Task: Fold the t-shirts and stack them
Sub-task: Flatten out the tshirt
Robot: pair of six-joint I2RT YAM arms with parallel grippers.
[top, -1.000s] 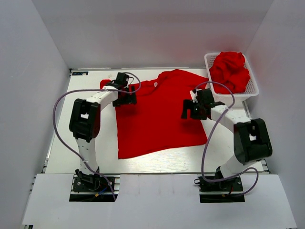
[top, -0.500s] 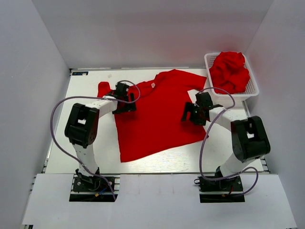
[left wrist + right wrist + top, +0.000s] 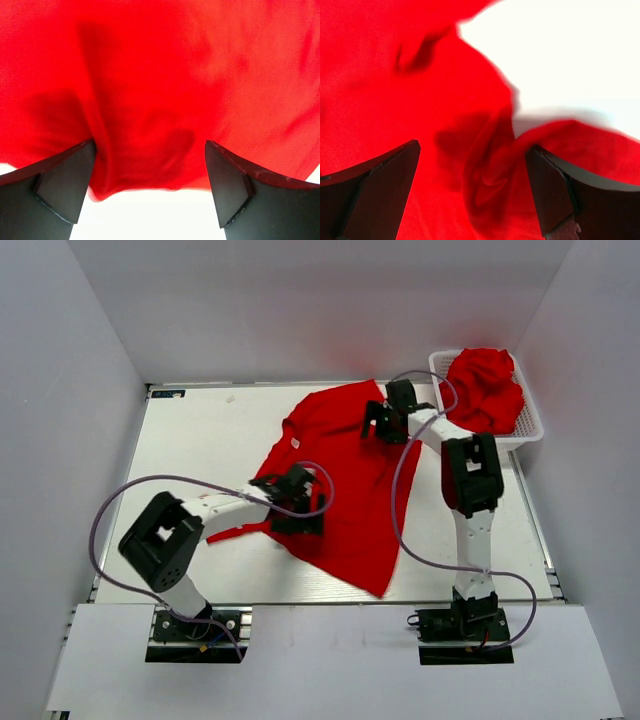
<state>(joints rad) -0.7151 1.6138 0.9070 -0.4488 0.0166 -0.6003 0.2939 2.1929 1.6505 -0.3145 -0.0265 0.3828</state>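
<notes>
White table (image 3: 190,440), t-shirt (image 3: 345,465) under left tool (image 3: 298,506)

A red shirt (image 3: 345,465) lies rumpled and slantwise across the white table (image 3: 190,440). The left gripper (image 3: 298,502) sits on its near left edge. The right gripper (image 3: 385,418) sits on its far end, just beside the basket (image 3: 528,430), which holds a heap of red shirts (image 3: 485,385).

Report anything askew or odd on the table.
The red t-shirt lies skewed diagonally across the table, rumpled rather than flat, with cloth bunched between the left gripper's open fingers and at the right gripper. Nothing looks spilled or damaged.
</notes>
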